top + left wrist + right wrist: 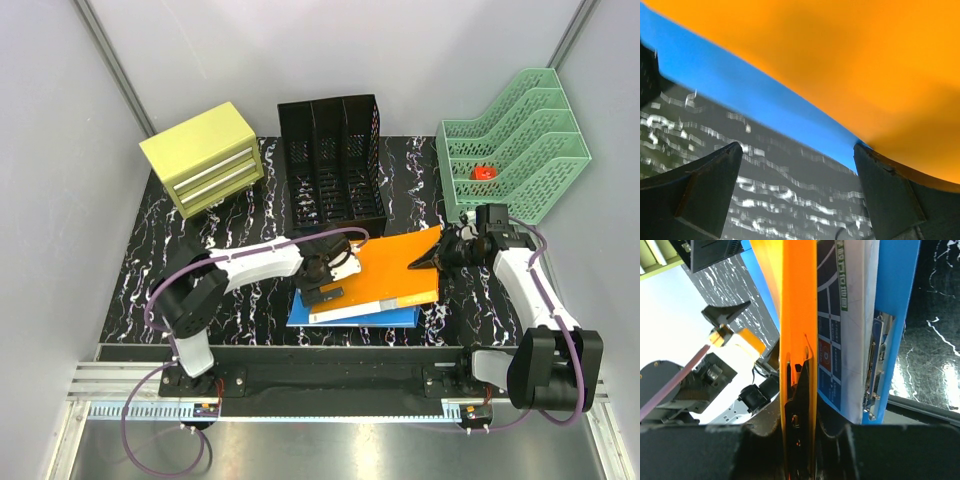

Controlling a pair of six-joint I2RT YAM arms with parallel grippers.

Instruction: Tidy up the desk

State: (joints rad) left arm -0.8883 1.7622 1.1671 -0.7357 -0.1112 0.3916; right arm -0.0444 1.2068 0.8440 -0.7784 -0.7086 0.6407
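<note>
Top external view: the black marbled tabletop [150, 270] spreads beneath both arms. Near its middle an orange folder [395, 270] is held up at its right side over a blue folder [400, 317]. The left fingers [322, 288] stand wide apart at the stack's left edge. The right fingers [427, 259] are clamped on the orange folder's right edge. Farther back stands a black mesh holder [335, 160].

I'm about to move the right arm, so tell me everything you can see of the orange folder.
The orange folder is thin, flat and plain, card or plastic by its look, and closed. Its right side is held up off a stack, over a white printed booklet and a blue binder, in the middle of the desk. The right tool is shut on its right edge. The left tool stands open at the stack's left side, close to the folder's edge; whether it touches I cannot tell.
</note>
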